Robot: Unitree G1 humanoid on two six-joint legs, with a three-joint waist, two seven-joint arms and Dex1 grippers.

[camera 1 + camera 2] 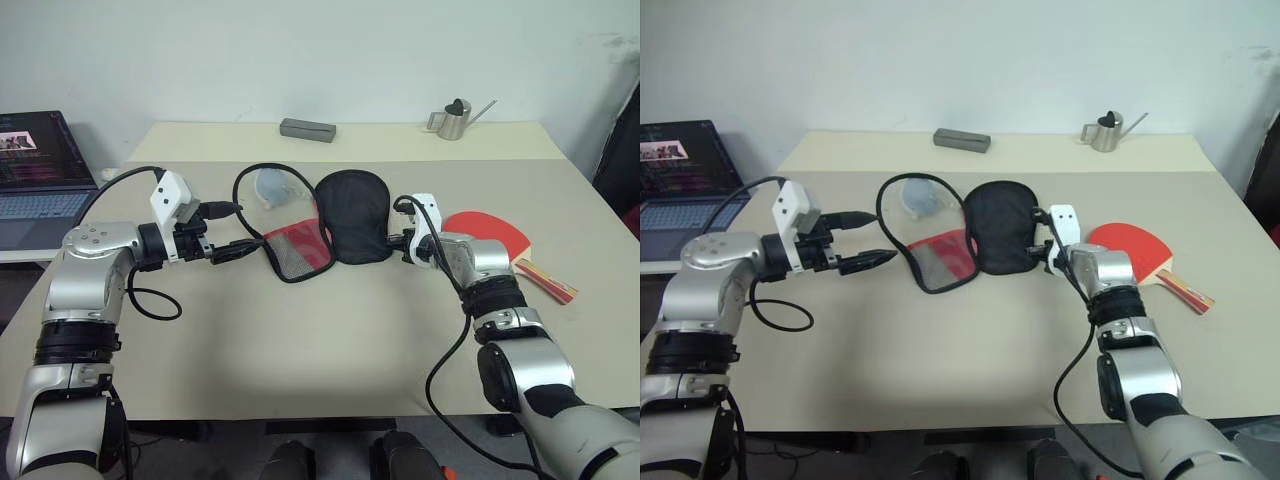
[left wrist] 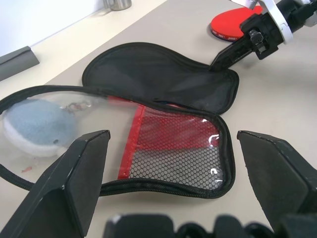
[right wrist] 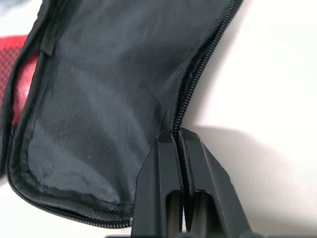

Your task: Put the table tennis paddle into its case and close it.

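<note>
The case lies unzipped on the table, its black half [image 1: 352, 215] spread flat and its red mesh flap [image 1: 298, 250] folded out to the left. My right gripper [image 3: 177, 138] is shut on the zipper edge of the black half, at its right side. My left gripper [image 1: 885, 237] hangs open just left of the red mesh flap, apart from it. The table tennis paddle [image 1: 487, 230] lies red face up on the table right of the case, behind my right wrist, its striped handle [image 1: 545, 278] pointing to the front right.
A pale blue-white pouch [image 2: 34, 126] shows through the flap's clear part. At the back stand a grey bar [image 1: 307, 129] and a small metal watering can [image 1: 455, 120]. A laptop [image 1: 35, 170] sits on a side surface at the left.
</note>
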